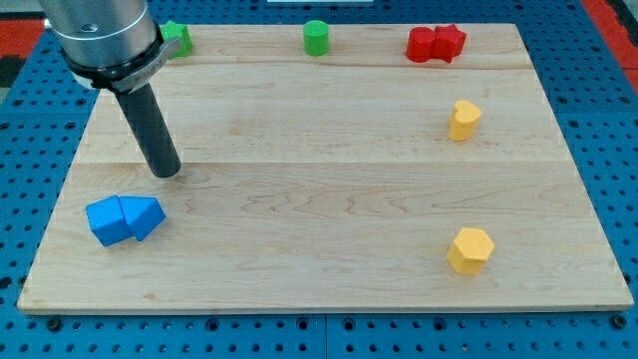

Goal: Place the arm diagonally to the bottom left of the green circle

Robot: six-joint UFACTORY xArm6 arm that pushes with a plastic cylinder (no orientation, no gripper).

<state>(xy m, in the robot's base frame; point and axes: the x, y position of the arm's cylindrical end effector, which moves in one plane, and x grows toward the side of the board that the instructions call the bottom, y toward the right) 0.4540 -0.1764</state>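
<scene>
Camera view, my tip point(167, 172) above blue blocks point(124, 219) — green circle point(316, 38) far, no claw shows.

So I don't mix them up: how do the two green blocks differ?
The green circle stands in full view at the middle of the board's top edge; the other green block sits at the top left, partly hidden behind the arm, shape unclear. My tip is nearer the hidden one. Both share the colour and the top edge.

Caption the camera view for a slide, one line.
My tip rests on the wooden board above two touching blue blocks, far lower-left of the green circle.
</scene>
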